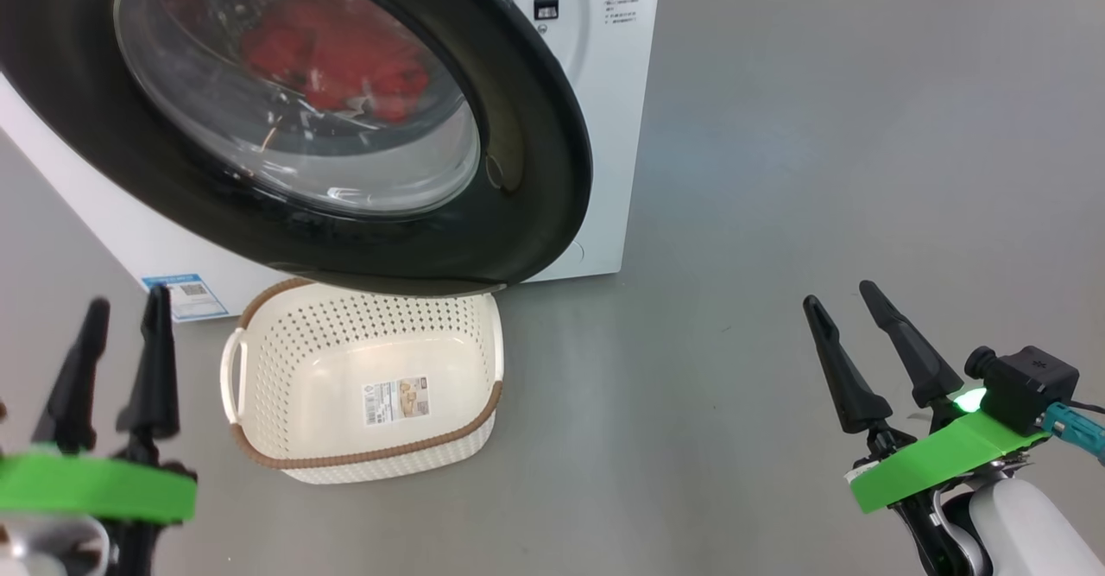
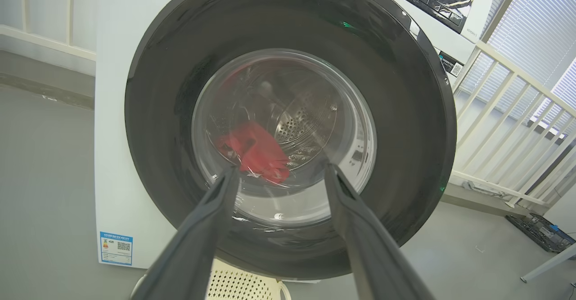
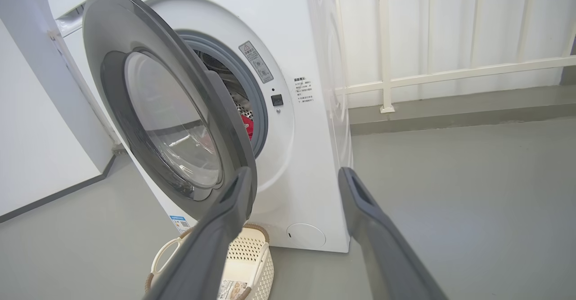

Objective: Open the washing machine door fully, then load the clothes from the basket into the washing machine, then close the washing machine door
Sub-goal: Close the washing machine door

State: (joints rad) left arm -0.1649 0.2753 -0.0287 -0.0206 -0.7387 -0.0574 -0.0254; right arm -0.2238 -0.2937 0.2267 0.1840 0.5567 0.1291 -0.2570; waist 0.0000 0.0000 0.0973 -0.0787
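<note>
Here's the washing machine door (image 1: 518, 213) standing part-way out from the white washing machine (image 1: 617, 127) \- neither latched nor flung wide; the right wrist view catches the gap between its black ring and the grey-blue gasket (image 3: 258, 106). Through the bulging glass you can see the clothes (image 1: 337, 62), that bright red garment, lying low in the steel drum (image 2: 306, 124); so the load is inside the machine, not in the basket. The basket (image 1: 363, 457) sits on the grey floor (image 1: 777, 170) just in front of the machine, bare down to the paper label on its bottom; its far rim lies beneath the door's lower edge in the head view, though whether the two touch I cannot tell.

Left gripper (image 1: 129, 300) hangs low on the robot's left with its fingers spread wide and nothing between them; it looks straight at the window, well short of the glass. Right gripper (image 1: 837, 293) is off to the right over open floor, jaws just as wide, also empty; from there it sees the door edge-on, a fair angle for reaching its free edge.

By my reading the loading is done and only the closing is left \- a push on the black ring should swing the door to; the thing to watch is the basket below it, parked close to the swing.
</note>
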